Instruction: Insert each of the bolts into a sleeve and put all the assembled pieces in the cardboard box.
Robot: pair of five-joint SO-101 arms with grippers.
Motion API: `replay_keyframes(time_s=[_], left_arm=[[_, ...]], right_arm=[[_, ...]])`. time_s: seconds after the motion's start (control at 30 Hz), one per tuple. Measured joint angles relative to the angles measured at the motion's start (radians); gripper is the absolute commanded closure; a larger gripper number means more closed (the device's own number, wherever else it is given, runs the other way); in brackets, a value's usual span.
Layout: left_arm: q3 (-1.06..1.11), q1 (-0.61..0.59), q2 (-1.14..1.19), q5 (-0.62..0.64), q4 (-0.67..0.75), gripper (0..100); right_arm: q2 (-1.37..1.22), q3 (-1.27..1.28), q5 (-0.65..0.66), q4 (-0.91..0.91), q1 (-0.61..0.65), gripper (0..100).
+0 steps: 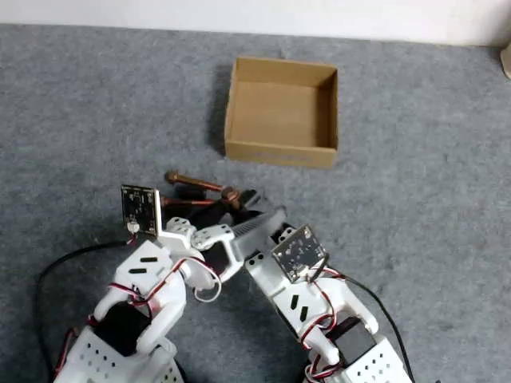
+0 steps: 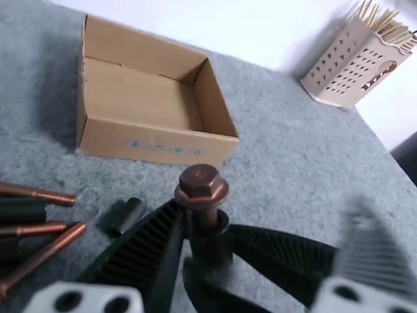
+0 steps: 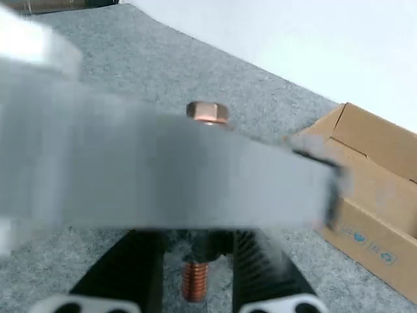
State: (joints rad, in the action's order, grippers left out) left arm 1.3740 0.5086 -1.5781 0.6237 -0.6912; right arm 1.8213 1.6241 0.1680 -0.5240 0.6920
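The bolt (image 2: 202, 186) stands upright with its hex head on top and its shank run down into a black sleeve (image 2: 210, 246). The pair is held above the grey mat (image 1: 415, 159), outside the box (image 2: 153, 140) and near its front wall. The left gripper (image 2: 205, 225) has its ribbed fingers (image 2: 146, 251), one black and one grey, opening wide around the sleeve, just under the bolt head.

In the right wrist view the bolt's threaded end (image 3: 193, 280) sticks out below the dark sleeve, and the right gripper (image 3: 197, 251) sits at that end. It grips the piece. A blurred grey bar crosses that view in front of the bolt, with the head (image 3: 207, 112) showing above it.

From the high view both arms meet at the bolt head (image 1: 230, 194), close in front of the box.

Beside the left gripper, three loose bolts (image 2: 36, 193) lie on the mat with a loose sleeve (image 2: 126, 216) near them. The box stands open. A perforated holder (image 2: 355, 62) of sticks stands well beyond it.
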Motion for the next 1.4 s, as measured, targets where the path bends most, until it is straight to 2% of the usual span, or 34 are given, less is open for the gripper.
replay_keyframes(time_s=[0.23, 0.47, 0.83, 1.0, 1.1, 1.23, 1.4], left_arm=[[-0.017, -0.008, 0.0, 0.003, -0.035, 59], [-0.017, -0.129, 0.012, 0.038, -0.018, 59], [-0.017, -0.157, 0.012, 0.051, -0.018, 60], [0.038, -0.324, 0.014, 0.11, 0.138, 72], [0.04, -0.367, 0.012, 0.051, 0.15, 78], [0.04, -0.371, 0.014, -0.08, 0.138, 79], [0.04, -0.371, 0.014, -0.114, 0.135, 79]], right_arm=[[0.0, 0.0, 0.0, 0.0, 0.0, 99.5], [0.002, 0.0, 0.0, 0.0, -0.002, 99.5], [0.002, 0.0, 0.0, 0.0, -0.002, 99.5], [0.002, 0.0, 0.0, 0.0, -0.002, 99.5], [0.002, 0.0, 0.0, 0.0, -0.002, 99.5], [0.002, 0.0, 0.0, -0.009, -0.006, 99.5], [-0.012, -0.009, 0.005, -0.077, -0.021, 99.5]])
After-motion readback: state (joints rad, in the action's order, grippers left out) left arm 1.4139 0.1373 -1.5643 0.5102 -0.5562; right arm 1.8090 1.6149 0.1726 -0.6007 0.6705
